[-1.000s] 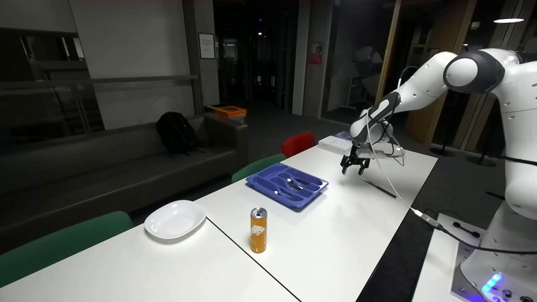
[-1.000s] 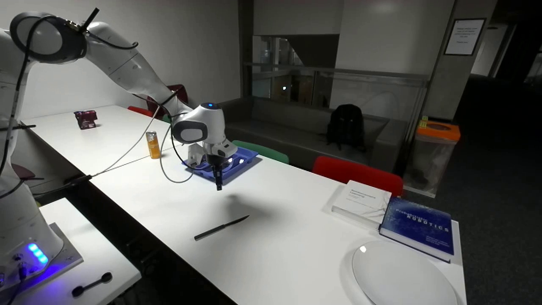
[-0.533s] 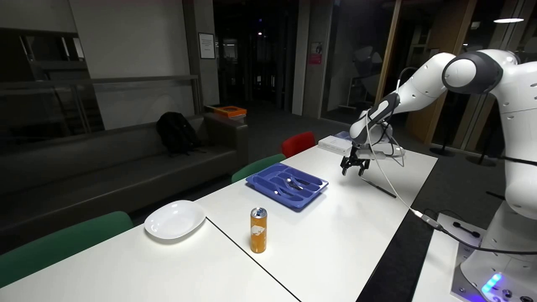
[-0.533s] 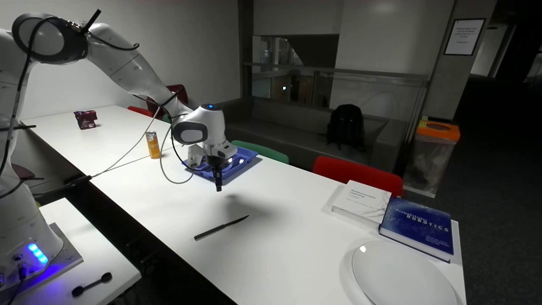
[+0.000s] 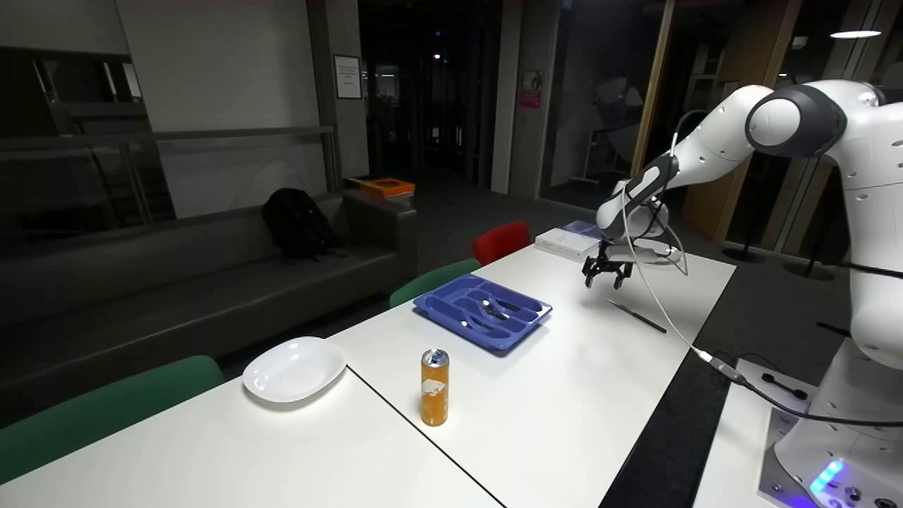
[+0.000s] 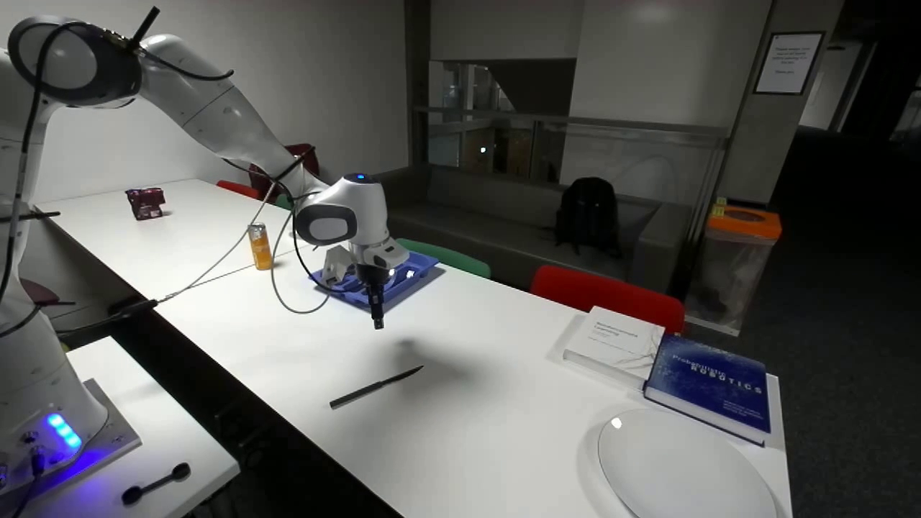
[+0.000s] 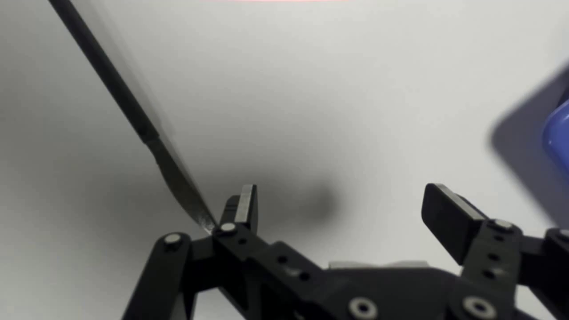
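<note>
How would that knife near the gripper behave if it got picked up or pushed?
The knife is probably stiff, given its straight handle and metallic-looking blade. Being slim, it's likely light. Lying flat on the smooth-looking table, it may slide or swivel when pushed rather than tip over.

The gripper (image 7: pixel 342 186) is of black colour, with small silvery screws. The knife (image 7: pixel 130 109) has a black handle and a grey blade. The tray (image 5: pixel 503 342) is plain blue, and the table (image 5: pixel 564 381) is white. The can (image 5: pixel 434 395) is orange, with a whitish patch on its side and a silver top. The pale book (image 6: pixel 615 339) is white with thin grey lines; the dark book (image 6: pixel 709 385) is deep blue with whitish letters. Both the bowl (image 5: pixel 295 368) and the plate (image 6: pixel 683 467) are white. The bin (image 6: pixel 732 266) has an orange lid.
</note>
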